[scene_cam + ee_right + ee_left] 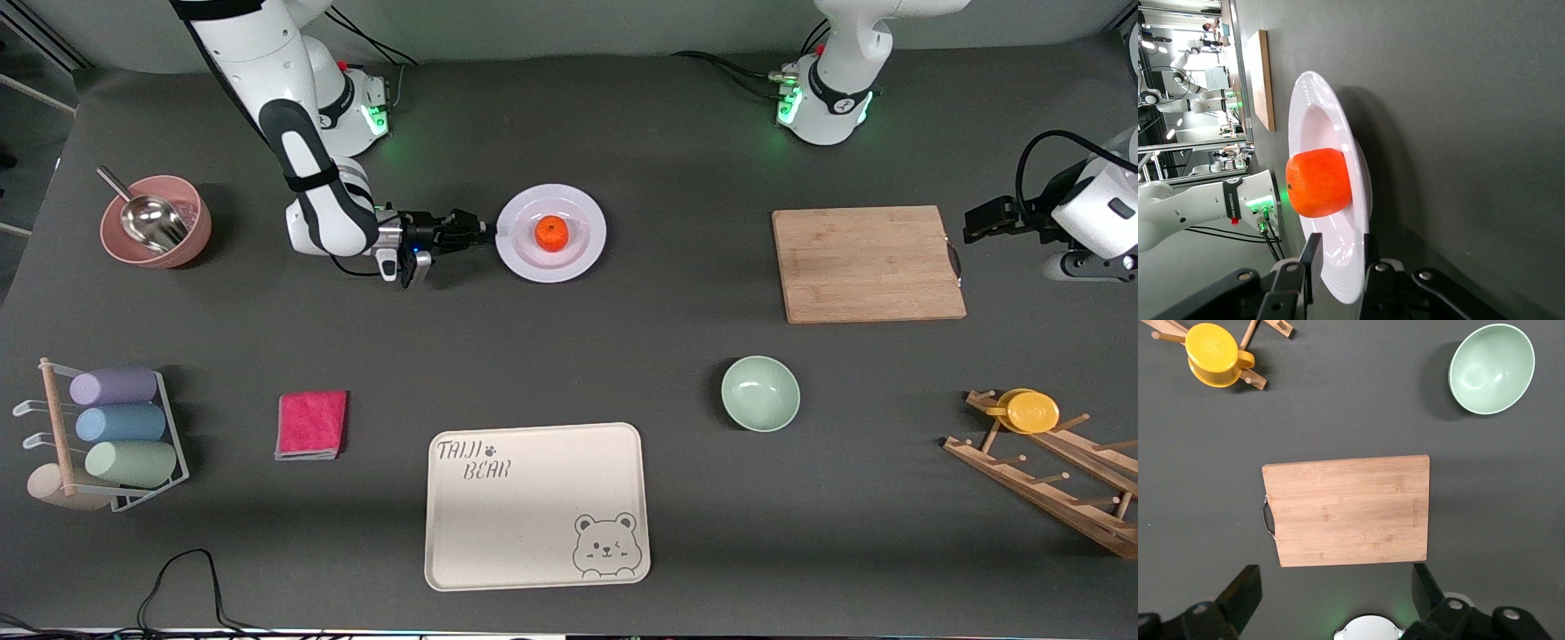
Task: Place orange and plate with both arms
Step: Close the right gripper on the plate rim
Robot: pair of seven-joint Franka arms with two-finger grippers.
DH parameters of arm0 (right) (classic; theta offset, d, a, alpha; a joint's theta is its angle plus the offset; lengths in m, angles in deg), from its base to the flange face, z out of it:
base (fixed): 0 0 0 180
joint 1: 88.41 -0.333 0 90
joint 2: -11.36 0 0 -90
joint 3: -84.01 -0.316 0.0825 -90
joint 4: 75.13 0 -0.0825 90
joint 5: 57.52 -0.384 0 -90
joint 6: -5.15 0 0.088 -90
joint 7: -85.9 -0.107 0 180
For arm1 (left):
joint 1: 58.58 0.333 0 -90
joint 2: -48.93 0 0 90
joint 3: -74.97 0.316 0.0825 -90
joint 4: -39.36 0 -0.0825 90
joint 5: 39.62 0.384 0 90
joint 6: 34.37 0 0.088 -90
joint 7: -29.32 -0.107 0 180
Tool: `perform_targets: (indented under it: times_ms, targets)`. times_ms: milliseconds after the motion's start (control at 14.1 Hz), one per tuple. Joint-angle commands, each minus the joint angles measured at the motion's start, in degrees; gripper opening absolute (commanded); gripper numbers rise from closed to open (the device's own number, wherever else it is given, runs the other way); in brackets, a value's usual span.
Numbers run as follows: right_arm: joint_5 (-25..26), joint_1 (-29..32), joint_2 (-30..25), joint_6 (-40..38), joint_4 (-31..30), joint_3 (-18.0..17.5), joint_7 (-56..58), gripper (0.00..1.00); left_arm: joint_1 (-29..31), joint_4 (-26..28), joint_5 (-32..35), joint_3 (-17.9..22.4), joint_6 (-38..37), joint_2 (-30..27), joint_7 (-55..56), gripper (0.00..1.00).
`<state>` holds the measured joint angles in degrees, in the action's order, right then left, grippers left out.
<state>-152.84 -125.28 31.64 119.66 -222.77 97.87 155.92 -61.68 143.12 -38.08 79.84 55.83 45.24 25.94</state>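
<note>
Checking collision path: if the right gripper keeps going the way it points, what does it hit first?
The right gripper already straddles the rim of the glossy white round plate; straight on, it likely meets the small bright-orange fruit on it.

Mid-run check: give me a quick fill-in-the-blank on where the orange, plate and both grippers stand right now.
1. The orange sits on the ____.
2. The right gripper is shut on the plate's ____.
3. The left gripper waits open above the wooden ____ board.
4. The plate is ____ from the front camera than the green bowl.

Missing words: plate; rim; cutting; farther
</note>
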Motion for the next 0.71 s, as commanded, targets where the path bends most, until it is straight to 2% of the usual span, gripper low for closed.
perform_targets:
  times_ms: [0, 356, 641]
  targets:
    - [-1.4, 0.0, 1.9, -0.9, 0.8, 0.1, 2.9, 0.32, -0.5, 0.2, 1.0, 0.1, -0.5, -0.7, -0.6, 1.00]
    - [-2.5, -0.2, 3.3, -0.9, 1.8, 0.0, 3.2, 0.32, -0.5, 0.1, 1.0, 0.1, -0.5, -0.6, -0.6, 1.00]
    - [-5.8, -1.8, 4.3, -0.9, 2.9, -0.5, 3.2, 0.32, -0.5, 0.2, 1.0, 0.1, 0.0, -0.7, -0.6, 1.00]
